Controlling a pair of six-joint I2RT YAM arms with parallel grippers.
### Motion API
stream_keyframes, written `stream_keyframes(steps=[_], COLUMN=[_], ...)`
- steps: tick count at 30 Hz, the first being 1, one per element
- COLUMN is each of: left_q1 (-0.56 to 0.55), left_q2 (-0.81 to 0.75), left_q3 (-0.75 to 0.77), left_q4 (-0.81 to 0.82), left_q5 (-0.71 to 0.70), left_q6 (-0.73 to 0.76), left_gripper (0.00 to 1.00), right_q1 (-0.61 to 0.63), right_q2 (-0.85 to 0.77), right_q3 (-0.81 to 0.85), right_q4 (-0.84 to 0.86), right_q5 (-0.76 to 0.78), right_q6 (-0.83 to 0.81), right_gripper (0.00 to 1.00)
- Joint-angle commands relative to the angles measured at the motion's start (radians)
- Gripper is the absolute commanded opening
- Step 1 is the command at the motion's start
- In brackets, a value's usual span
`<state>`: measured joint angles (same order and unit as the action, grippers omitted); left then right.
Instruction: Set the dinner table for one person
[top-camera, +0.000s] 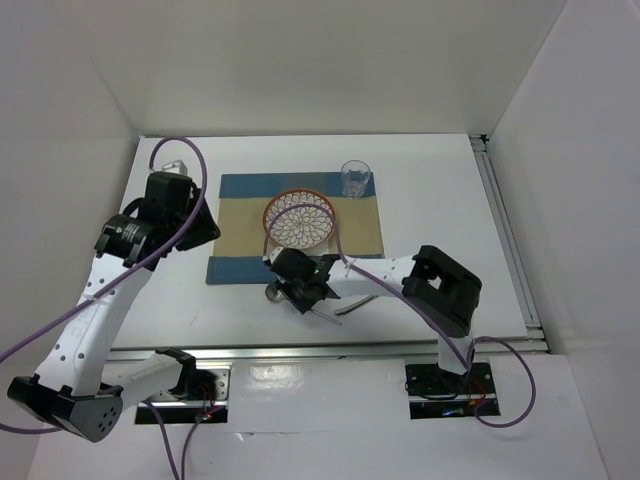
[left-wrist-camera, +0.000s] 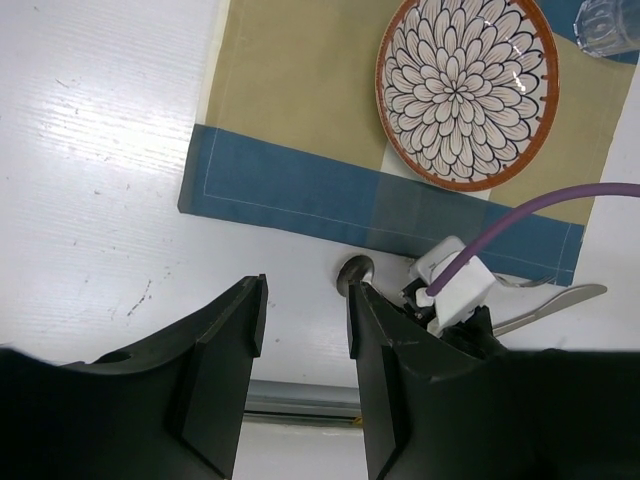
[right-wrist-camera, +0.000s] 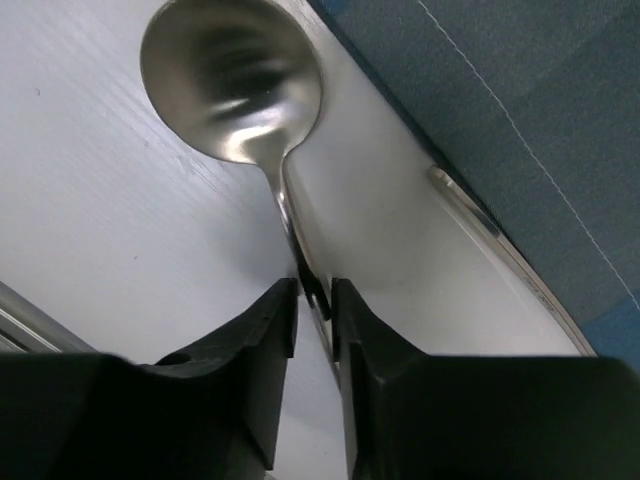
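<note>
Hovering at far left: left gripper (left-wrist-camera: 305, 315), jaws spread, nothing between them, above bare tabletop (top-camera: 440, 200).
Tabletop: white, spanning the whole scene under every item, metal rails at near and right edges.
Placemat (top-camera: 240, 225): blue and tan stripes, flat at tabletop centre.
Spoon (right-wrist-camera: 235, 80): lying on bare tabletop just off the placemat's near edge, bowl up and pointing left.
Right gripper (right-wrist-camera: 315, 300): down at tabletop level, jaws drawn close and pinching the spoon's thin handle just behind the bowl.
Plate (top-camera: 299, 219): flower pattern, orange rim, resting on the placemat's tan band.
Knife (left-wrist-camera: 575, 295): on tabletop just right of the right gripper, a second utensil beside it, kind not clear.
Glass (top-camera: 355, 178): upright at the placemat's far-right corner.
Step in hand, judged: picking up the spoon for placing beside the plate.
Next move, judged: firm hold on the slim handle, straight lift clear of the neighbouring cutlery, then carrying to a spot beside the plate without nudging it.
</note>
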<state>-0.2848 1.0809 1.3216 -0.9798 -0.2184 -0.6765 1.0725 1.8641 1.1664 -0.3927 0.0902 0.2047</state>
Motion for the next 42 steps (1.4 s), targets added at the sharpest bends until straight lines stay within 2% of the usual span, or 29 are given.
stream_keyframes(steps=[1, 4, 5, 8, 13, 18, 19, 21, 23, 27, 35, 42], left_q1=[0.006, 0.006, 0.006, 0.006, 0.015, 0.015, 0.015, 0.015, 0.015, 0.015, 0.015, 0.015], left_q2=[-0.024, -0.024, -0.024, -0.024, -0.015, 0.011, 0.023, 0.024, 0.033, 0.056, 0.076, 0.067], left_q3=[0.056, 0.065, 0.065, 0.076, 0.096, 0.117, 0.117, 0.102, 0.093, 0.093, 0.047, 0.033], left_q4=[0.01, 0.021, 0.021, 0.03, 0.03, 0.05, 0.05, 0.062, 0.087, 0.087, 0.087, 0.076], left_q5=[0.004, 0.004, 0.004, 0.004, -0.03, 0.026, 0.039, 0.05, 0.059, 0.096, 0.14, 0.14], left_q6=[0.017, 0.017, 0.017, 0.026, 0.047, 0.066, 0.066, 0.077, 0.077, 0.077, 0.13, 0.14], left_gripper=[0.54, 0.54, 0.54, 0.54, 0.54, 0.54, 0.54, 0.54, 0.53, 0.53, 0.53, 0.53], right_q1=[-0.006, 0.015, 0.015, 0.015, 0.001, -0.187, -0.187, -0.276, -0.38, -0.485, -0.563, -0.6], right_q2=[0.047, 0.009, -0.002, -0.054, -0.207, -0.316, -0.325, -0.336, -0.315, -0.218, -0.01, 0.092], right_q3=[-0.007, 0.012, 0.03, 0.084, 0.084, 0.073, 0.073, 0.062, 0.062, 0.143, 0.289, 0.354], right_q4=[0.025, -0.008, -0.044, -0.144, -0.163, -0.242, -0.242, -0.242, -0.259, -0.285, -0.285, -0.275], right_q5=[-0.055, -0.055, -0.055, -0.024, -0.033, -0.008, -0.007, 0.003, 0.003, -0.007, 0.002, 0.002], right_q6=[-0.045, -0.07, -0.07, -0.051, -0.007, 0.184, 0.203, 0.226, 0.258, 0.301, 0.321, 0.351], right_gripper=[0.3, 0.12, 0.0, 0.0, 0.0, 0.0, 0.0, 0.0, 0.0, 0.0, 0.0, 0.0])
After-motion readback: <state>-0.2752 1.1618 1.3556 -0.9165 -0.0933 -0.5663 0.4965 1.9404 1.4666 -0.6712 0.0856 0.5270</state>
